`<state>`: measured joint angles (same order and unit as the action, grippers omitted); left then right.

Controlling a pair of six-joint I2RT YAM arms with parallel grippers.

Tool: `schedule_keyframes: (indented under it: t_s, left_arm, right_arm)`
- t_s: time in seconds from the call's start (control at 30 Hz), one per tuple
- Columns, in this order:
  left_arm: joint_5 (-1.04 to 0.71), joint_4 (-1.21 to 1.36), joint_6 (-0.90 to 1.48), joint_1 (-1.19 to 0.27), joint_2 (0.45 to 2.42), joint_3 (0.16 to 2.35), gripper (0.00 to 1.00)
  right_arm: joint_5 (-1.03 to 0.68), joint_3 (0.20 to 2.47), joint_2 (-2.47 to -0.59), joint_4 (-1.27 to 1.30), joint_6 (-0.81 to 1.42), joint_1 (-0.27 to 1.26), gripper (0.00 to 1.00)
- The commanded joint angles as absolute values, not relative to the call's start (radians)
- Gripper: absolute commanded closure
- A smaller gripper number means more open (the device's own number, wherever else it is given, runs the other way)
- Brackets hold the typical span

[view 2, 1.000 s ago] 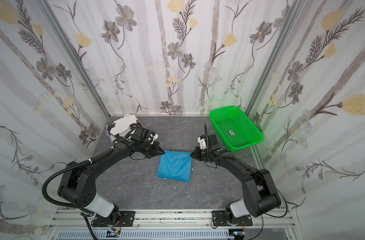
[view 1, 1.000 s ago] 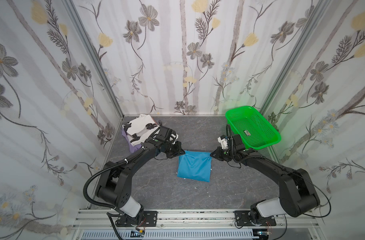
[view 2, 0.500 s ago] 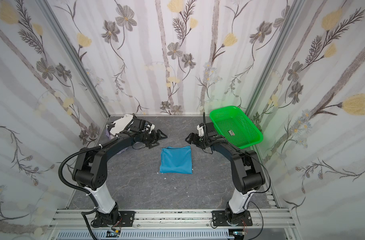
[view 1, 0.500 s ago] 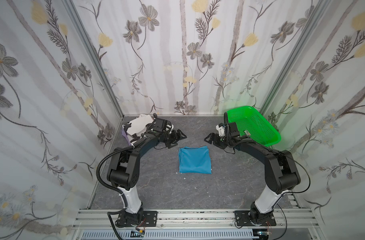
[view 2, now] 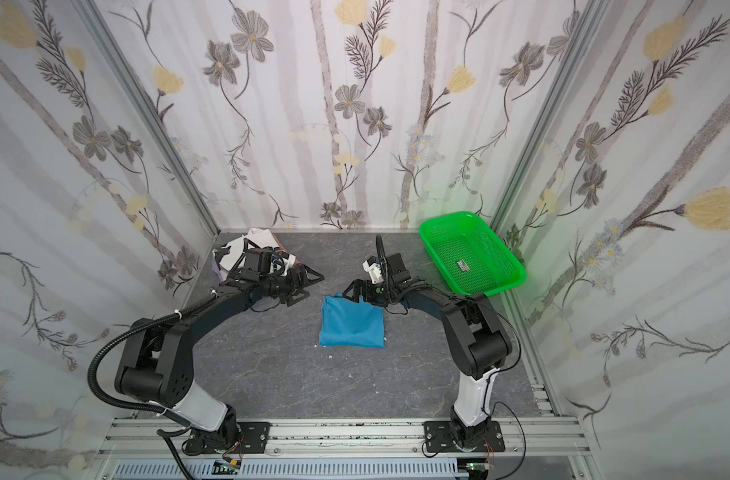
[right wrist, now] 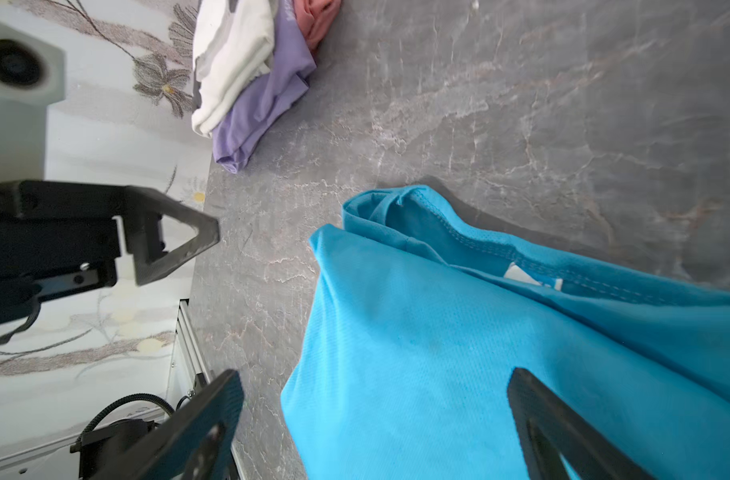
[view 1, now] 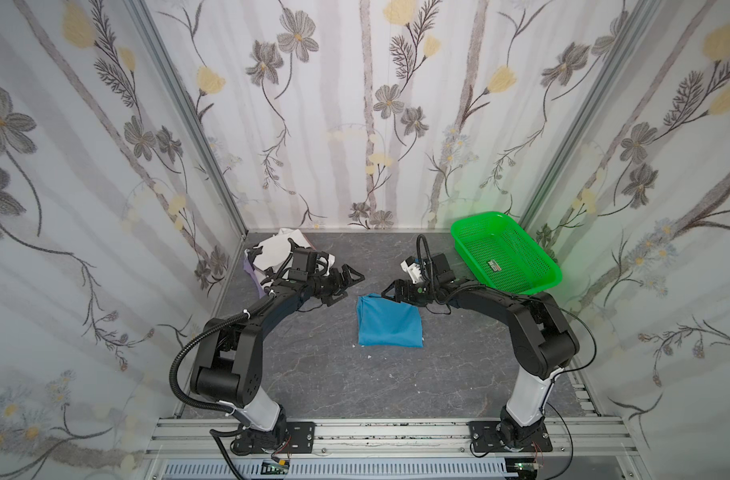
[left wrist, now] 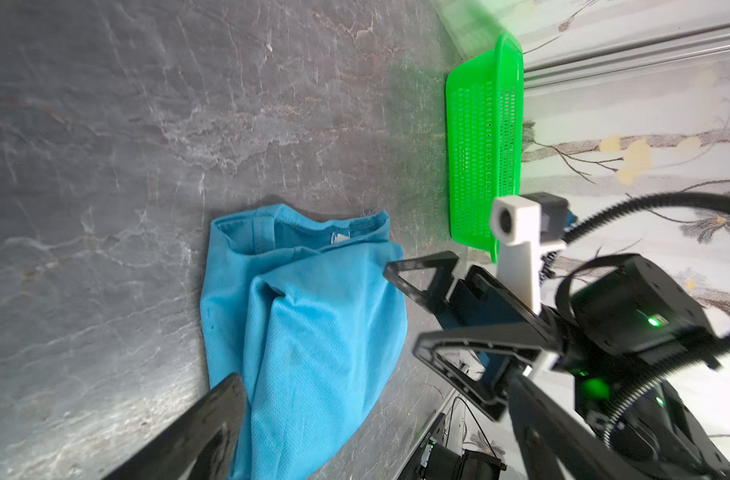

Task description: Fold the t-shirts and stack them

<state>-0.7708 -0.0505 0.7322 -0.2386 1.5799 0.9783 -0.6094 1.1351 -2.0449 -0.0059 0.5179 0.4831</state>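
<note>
Blue t-shirt lies beneath right end effector, jaws spread

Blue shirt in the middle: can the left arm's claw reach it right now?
Probably yes: the left claw stands open above the blue shirt.

Grey marbled tabletop: blue t-shirt folded at centre, shirt stack far-left corner, green basket far-right corner.

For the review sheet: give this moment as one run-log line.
left gripper: open, empty | right gripper: open, empty | blue t-shirt: folded, mid-table | shirt stack: far-left corner
</note>
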Motion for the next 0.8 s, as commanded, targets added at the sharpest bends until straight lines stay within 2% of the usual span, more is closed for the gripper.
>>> schedule_keyframes:
  t_s: [0.0,0.13,0.3,0.47,0.77]
  left_arm:
    - [-0.794,0.022,0.758,-0.247,1.545,0.929,0.00]
    - [-0.758,-0.062,0.717,-0.262,1.531,0.892,0.00]
    - [-0.697,-0.141,0.654,-0.298,1.570,0.879,0.00]
    - [-0.671,-0.113,0.649,-0.356,1.620,0.923,0.02]
    - [-0.583,-0.113,0.626,-0.388,1.735,1.053,0.37]
  right_arm:
    - [-0.649,1.100,-2.123,0.169,0.603,0.479,0.00]
    - [-0.669,1.104,-2.165,0.232,0.608,0.474,0.00]
    - [-0.641,1.056,-2.004,0.225,0.592,0.478,0.00]
    - [-0.570,1.000,-1.876,0.150,0.567,0.478,0.00]
    - [-0.490,0.862,-1.740,0.143,0.586,0.469,0.00]
